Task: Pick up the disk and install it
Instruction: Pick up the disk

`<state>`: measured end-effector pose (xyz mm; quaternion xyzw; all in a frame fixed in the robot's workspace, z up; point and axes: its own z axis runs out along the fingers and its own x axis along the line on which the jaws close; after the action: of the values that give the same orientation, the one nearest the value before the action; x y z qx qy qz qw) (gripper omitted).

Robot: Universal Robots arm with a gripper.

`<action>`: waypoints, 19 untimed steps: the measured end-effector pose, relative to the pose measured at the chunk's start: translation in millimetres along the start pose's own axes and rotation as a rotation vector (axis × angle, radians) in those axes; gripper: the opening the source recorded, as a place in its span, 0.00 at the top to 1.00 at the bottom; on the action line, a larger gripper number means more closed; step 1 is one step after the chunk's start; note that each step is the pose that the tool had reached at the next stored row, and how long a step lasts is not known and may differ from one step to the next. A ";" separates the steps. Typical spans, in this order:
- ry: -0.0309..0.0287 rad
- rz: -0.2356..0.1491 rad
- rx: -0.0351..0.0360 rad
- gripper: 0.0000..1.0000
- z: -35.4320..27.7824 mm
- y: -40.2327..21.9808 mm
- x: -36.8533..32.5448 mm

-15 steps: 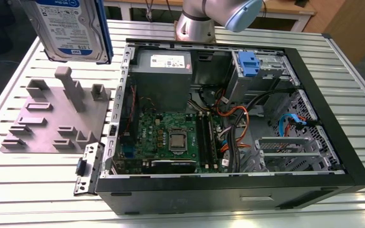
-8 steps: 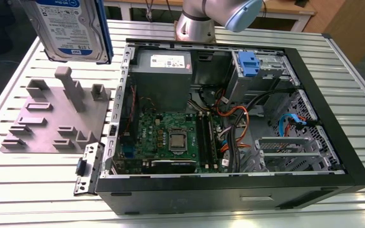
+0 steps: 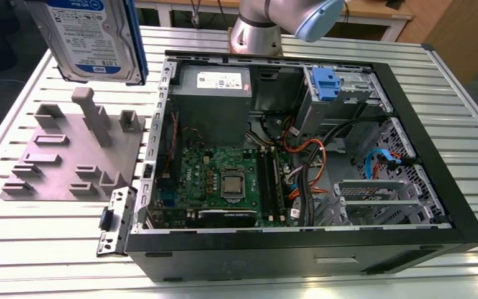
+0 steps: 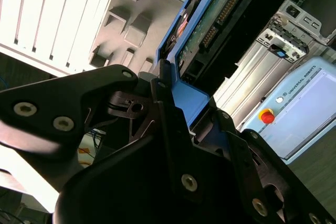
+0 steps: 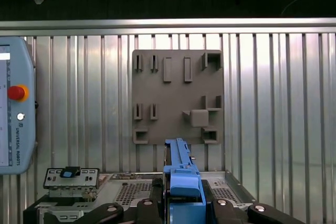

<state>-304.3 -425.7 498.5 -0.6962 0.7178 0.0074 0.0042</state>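
The disk (image 3: 94, 38) hung upright above the grey fixture (image 3: 71, 163) on the tabletop (image 3: 48, 249), beside the open computer case (image 3: 305, 252). The fingers (image 4: 167, 124) seemingly pinched its blue frame.

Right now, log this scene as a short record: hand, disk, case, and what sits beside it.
hand: shut on the disk's blue carrier frame
disk: held in the air, label visible in the exterior view, outside the case
grey fixture plate: flat on the table, near the disk, beside the case on the exterior view's left
computer case: on its side, open, motherboard exposed
table: slatted metal
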 end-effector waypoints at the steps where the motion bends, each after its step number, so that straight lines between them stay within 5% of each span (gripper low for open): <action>1: 0.0000 0.000 0.0001 0.63 0.0 0.0 1.7; 8: -0.0001 0.000 0.0001 0.63 -0.1 -3.0 10.1; 19: 0.0000 0.000 -0.0002 0.63 -0.2 -23.7 10.7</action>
<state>-280.9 -437.2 498.5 -0.6962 0.7178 0.0074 0.0042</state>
